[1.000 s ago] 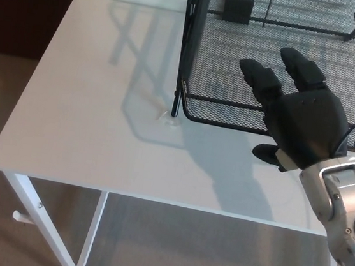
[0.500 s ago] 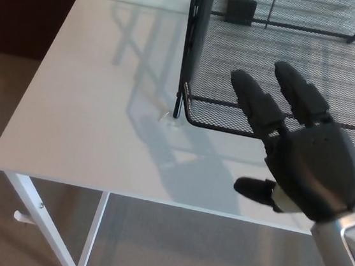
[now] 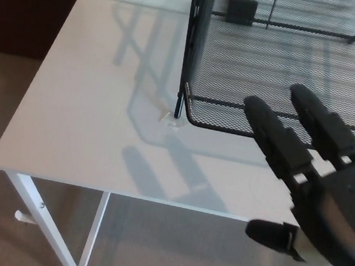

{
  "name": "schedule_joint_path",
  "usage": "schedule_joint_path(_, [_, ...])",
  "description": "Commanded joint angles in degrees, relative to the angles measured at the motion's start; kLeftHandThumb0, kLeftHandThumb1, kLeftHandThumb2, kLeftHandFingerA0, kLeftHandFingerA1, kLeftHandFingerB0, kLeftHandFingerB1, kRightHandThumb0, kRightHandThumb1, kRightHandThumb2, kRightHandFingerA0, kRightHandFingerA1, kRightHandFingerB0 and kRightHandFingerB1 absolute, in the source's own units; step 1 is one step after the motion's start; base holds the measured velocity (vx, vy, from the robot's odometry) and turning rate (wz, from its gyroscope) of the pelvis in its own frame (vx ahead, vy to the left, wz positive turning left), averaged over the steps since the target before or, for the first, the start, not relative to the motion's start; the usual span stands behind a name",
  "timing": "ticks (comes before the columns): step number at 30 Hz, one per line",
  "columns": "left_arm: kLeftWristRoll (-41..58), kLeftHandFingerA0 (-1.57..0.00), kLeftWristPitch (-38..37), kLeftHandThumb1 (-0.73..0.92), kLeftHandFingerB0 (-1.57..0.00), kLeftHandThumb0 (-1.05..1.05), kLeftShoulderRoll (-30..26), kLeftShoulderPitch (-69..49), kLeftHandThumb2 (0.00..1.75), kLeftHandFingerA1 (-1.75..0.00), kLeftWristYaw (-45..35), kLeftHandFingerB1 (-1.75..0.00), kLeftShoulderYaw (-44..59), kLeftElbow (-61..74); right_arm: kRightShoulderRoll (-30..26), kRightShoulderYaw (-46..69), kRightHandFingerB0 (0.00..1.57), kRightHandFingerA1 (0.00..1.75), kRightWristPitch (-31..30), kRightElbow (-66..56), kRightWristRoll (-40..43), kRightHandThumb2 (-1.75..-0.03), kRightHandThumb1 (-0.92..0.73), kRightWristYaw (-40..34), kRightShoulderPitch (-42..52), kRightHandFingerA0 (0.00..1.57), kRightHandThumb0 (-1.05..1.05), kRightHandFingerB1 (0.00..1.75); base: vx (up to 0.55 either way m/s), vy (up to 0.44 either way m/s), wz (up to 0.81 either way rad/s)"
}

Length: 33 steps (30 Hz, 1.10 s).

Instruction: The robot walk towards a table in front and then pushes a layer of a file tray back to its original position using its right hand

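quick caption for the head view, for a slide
Open right hand raised near the front edge of a black mesh file tray on a white table.

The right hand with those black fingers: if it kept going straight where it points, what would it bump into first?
Probably the front rim of the black wire-mesh file tray. The right hand, fingers spread and empty, points up-left toward it over the white table, though depth is hard to judge.

file tray (image 3: 288, 62): black wire mesh metal | table (image 3: 89, 116): smooth matt white | right hand (image 3: 324, 195): matt black

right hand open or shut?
Open. The right hand holds nothing; its two fingers stretch apart toward the file tray, thumb out to the side.
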State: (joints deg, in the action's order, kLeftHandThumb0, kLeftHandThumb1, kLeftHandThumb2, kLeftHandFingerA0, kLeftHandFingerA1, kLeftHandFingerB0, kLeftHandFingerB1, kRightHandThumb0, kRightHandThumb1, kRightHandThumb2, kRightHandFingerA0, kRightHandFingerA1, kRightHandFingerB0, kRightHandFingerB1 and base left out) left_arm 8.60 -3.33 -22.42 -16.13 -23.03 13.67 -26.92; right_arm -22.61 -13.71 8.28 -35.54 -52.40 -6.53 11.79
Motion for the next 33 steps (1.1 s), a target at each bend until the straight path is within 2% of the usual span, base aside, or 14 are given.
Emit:
schedule_joint_path(1, [0.2,-0.44,0.6,0.45,-0.42,-0.14,-0.9,1.1,0.52,-0.41,-0.5,-0.33,0.4,-1.0,-1.0,7.1,0.00,0.00,13.6,-5.8,8.5,-0.83,-0.45,-10.3,9.3,0.00,-0.78,0.05,0.00,0.000,0.00])
schedule_joint_path(8, [0.4,-0.41,0.5,0.44,-0.41,-0.13,-1.1,1.9,0.52,-0.42,-1.3,-0.33,0.3,-2.0,1.7,17.8,0.06,0.17,27.4,-0.7,15.7,-0.79,-0.39,-21.0,23.8,0.05,-0.60,0.19,0.00,0.000,0.00])
schedule_joint_path(11, [0.9,-0.42,1.3,0.44,-0.42,-0.11,-1.2,3.2,0.53,-0.42,-1.2,-0.34,0.8,-2.3,3.7,22.5,0.12,0.41,32.9,5.4,19.2,-0.67,-0.39,-25.2,26.5,0.10,-0.61,0.19,0.00,0.000,0.00])
schedule_joint_path(12, [1.0,-0.42,1.2,0.44,-0.41,-0.14,-0.9,3.0,0.54,-0.43,-0.9,-0.34,0.9,-2.3,3.7,25.2,0.00,0.50,36.7,8.6,21.0,-0.82,-0.24,-26.4,28.3,0.00,-0.29,0.49,0.00,0.000,0.00])
schedule_joint_path(16, [1.0,-0.42,1.1,0.44,-0.41,-0.14,-0.7,2.8,0.54,-0.43,-0.7,-0.34,1.0,-2.3,4.4,27.4,0.00,0.50,40.0,10.5,22.1,-0.82,-0.24,-26.1,29.0,0.00,-0.29,0.49,0.00,0.000,0.00])
schedule_joint_path(17, [0.7,-0.42,1.7,0.44,-0.40,-0.13,-0.9,5.6,0.53,-0.42,-0.3,-0.33,0.6,-3.0,3.9,31.0,0.11,0.43,42.4,14.4,24.2,-0.65,-0.38,-26.6,30.5,0.15,-0.51,0.37,0.00,0.000,0.00])
schedule_joint_path(18, [0.5,-0.42,1.6,0.44,-0.40,-0.12,-0.7,5.7,0.53,-0.42,0.0,-0.33,0.6,-3.0,3.8,31.8,0.15,0.37,43.3,15.8,24.4,-0.55,-0.48,-26.6,31.1,0.18,-0.43,0.30,0.00,0.000,0.00])
schedule_joint_path(19, [0.2,-0.42,0.6,0.45,-0.39,-0.11,-0.3,4.3,0.53,-0.42,0.3,-0.33,0.5,-2.9,3.8,31.9,0.06,0.53,44.2,18.2,25.1,-0.87,-0.33,-26.0,33.2,0.07,-0.25,0.51,0.00,0.000,0.00])
schedule_joint_path(24, [0.2,-0.41,-0.1,0.45,-0.39,-0.09,-0.1,1.5,0.53,-0.42,0.1,-0.33,0.8,-3.0,4.0,27.9,0.11,0.55,46.4,27.7,29.3,-0.89,-0.36,-21.8,35.9,0.12,-0.21,0.53,0.00,0.000,0.00])
schedule_joint_path(25, [0.5,-0.40,-0.1,0.45,-0.39,-0.10,0.0,1.3,0.54,-0.44,-0.1,-0.34,0.9,-3.1,4.3,26.3,0.24,0.39,46.1,31.2,30.4,-0.56,-0.52,-20.6,35.4,0.25,-0.40,0.33,0.00,0.000,0.00])
schedule_joint_path(26, [0.7,-0.40,0.0,0.45,-0.39,-0.10,0.0,1.0,0.54,-0.44,-0.3,-0.34,1.1,-3.2,4.7,25.1,0.24,0.39,45.9,34.4,30.9,-0.56,-0.52,-19.9,34.8,0.25,-0.40,0.33,0.00,0.000,0.00])
schedule_joint_path(27, [1.1,-0.40,-0.4,0.46,-0.38,-0.07,0.1,1.0,0.54,-0.43,-0.7,-0.34,1.3,-3.6,5.0,24.0,0.12,0.54,45.1,37.3,32.1,-0.91,-0.37,-18.3,34.0,0.12,-0.24,0.53,0.00,0.000,0.00])
schedule_joint_path(28, [1.1,-0.40,-0.7,0.45,-0.38,-0.10,-0.1,1.2,0.54,-0.43,-0.8,-0.34,1.4,-4.1,5.4,23.0,0.15,0.46,45.6,40.4,33.1,-0.68,-0.41,-17.5,32.2,0.21,-0.47,0.40,0.00,0.000,0.00])
schedule_joint_path(33, [0.8,-0.41,-0.2,0.45,-0.40,-0.09,-0.2,1.6,0.54,-0.44,-0.1,-0.34,1.4,-4.0,7.6,21.0,0.08,0.48,38.4,45.2,39.3,-0.67,-0.41,-9.8,29.1,0.13,-0.51,0.37,0.00,0.000,0.00])
